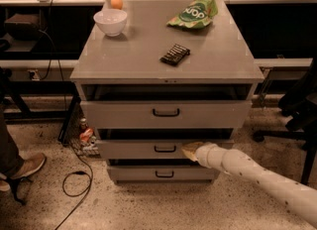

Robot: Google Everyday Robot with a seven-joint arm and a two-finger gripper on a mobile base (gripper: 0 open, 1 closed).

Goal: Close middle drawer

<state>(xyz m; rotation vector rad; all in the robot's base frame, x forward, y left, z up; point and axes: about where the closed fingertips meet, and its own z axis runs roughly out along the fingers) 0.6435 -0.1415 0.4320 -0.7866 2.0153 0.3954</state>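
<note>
The middle drawer (133, 149) is the second of three grey drawers in the cabinet, with a low front and a small black handle (165, 148). It stands slightly out from the cabinet, with a dark gap above its front. My gripper (189, 150) is at the end of the white arm (257, 174) that comes in from the lower right. Its tan tip rests against the right part of the middle drawer's front, to the right of the handle.
The top drawer (166, 112) is also pulled out a little; the bottom drawer (161, 173) sits below. On the cabinet top lie a white bowl (110, 22), an orange ball (116, 2), a green chip bag (194, 14) and a dark bar (175, 54). A person's shoe (22, 168) and cables (74, 179) are at left; a chair base (297, 120) is at right.
</note>
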